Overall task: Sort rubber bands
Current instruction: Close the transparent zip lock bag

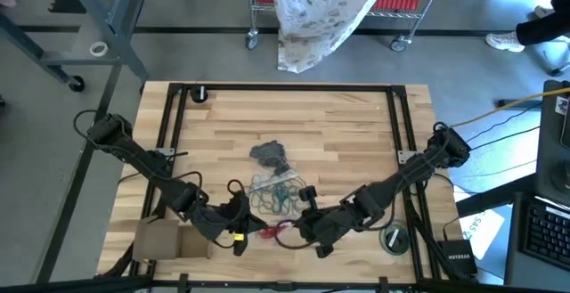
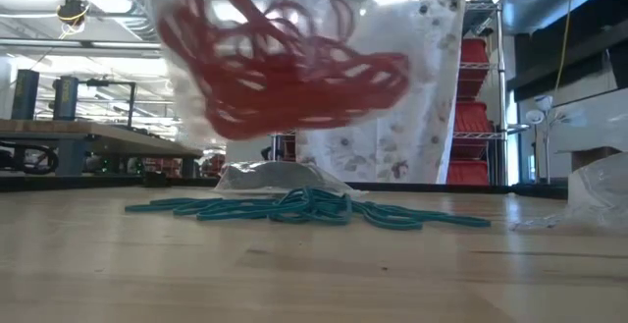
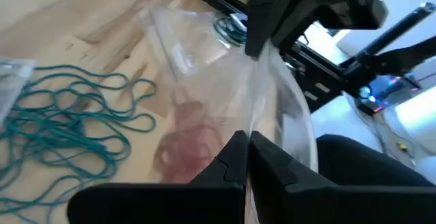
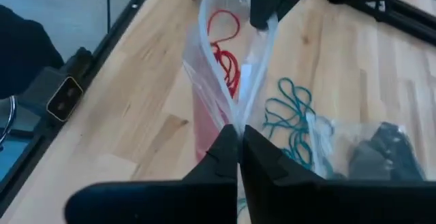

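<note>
A clear plastic bag (image 1: 272,232) with red rubber bands (image 4: 225,54) inside hangs between my two grippers near the table's front edge. My left gripper (image 3: 246,137) is shut on one side of its top, and my right gripper (image 4: 238,130) is shut on the other side. In the low view the red bands (image 2: 285,68) hang above the tabletop. Teal rubber bands (image 1: 280,195) lie loose on the wood just beyond. Farther back, a second clear bag (image 1: 270,155) holding dark bands rests flat on the table. My left gripper pinches the bag's top edge (image 3: 255,112) between its two shut fingers, coming from the table's left and slanting down. The film runs from there across to the other gripper. The bag hangs clear of the table. I cannot tell whether it holds one layer or several. My right gripper pinches the opposite side of the bag's top edge (image 4: 235,112) between its two shut fingers, coming from the table's right and slanting down. The film stretches from it toward the left gripper, with the red bands in the pouch between. One layer or several does not show.
A cardboard box (image 1: 165,238) sits at the front left and a round green-rimmed object (image 1: 393,237) at the front right. Another clear bag (image 2: 599,190) lies at the right in the low view. A black frame (image 1: 169,124) borders the table.
</note>
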